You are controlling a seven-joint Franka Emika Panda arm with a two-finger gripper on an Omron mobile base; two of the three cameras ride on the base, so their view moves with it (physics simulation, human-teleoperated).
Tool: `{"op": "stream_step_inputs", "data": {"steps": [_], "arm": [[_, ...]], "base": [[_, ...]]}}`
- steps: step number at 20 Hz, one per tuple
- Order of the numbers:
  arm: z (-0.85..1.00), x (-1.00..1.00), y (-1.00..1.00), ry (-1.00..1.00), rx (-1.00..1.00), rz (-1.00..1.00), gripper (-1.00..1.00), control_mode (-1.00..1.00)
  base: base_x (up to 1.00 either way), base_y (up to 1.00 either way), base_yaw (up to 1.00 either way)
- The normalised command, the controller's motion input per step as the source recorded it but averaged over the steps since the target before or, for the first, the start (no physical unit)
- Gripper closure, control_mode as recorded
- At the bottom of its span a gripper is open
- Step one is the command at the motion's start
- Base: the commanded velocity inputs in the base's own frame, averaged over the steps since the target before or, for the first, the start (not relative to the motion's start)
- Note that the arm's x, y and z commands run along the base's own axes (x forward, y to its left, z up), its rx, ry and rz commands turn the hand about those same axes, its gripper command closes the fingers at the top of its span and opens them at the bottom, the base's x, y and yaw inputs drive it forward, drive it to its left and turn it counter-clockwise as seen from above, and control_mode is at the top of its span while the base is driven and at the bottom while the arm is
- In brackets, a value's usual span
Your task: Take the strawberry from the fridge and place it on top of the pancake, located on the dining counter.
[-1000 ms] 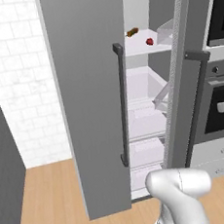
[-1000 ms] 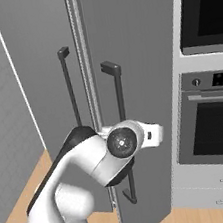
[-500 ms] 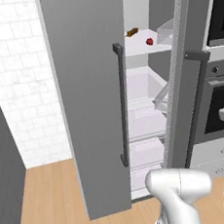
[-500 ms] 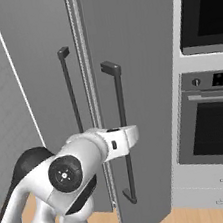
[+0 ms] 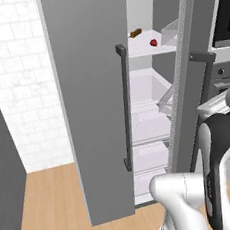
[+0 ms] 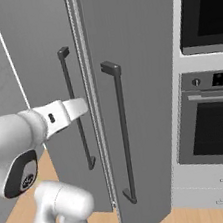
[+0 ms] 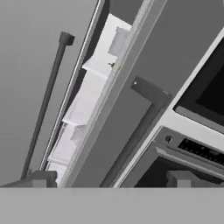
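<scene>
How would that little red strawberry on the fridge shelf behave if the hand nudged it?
The strawberry looks tiny and rounded, so it would probably roll on the smooth white shelf. It likely weighs almost nothing. Being soft fruit, it may bruise under a hard squeeze.

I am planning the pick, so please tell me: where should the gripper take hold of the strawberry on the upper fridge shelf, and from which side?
Grip the strawberry across its round red body. Come straight in from the front, through the gap between the fridge doors. It sits on the white upper shelf, apart from the brown-orange lump behind it. The berry is too small to tell its tilt.
</scene>
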Motion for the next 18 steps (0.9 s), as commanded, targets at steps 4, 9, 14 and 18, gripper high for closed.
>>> {"op": "stream_step_inputs", "data": {"steps": [4,9,14,18], "arm": [[0.0,0.26,0.75,0.08,-0.23,-0.04,-1.0,-1.0],[-0.16,0.49,0.75,0.04,-0.2,-0.11,-1.0,-1.0],[-0.36,0.62,0.63,0.02,-0.12,-0.18,-1.0,-1.0],[-0.03,0.97,0.23,0.09,-0.05,-0.12,-1.0,-1.0]], "base": [[0.0,0.0,0.0],[0.0,0.0,0.0],[0.0,0.0,0.0],[0.0,0.0,0.0]]}}
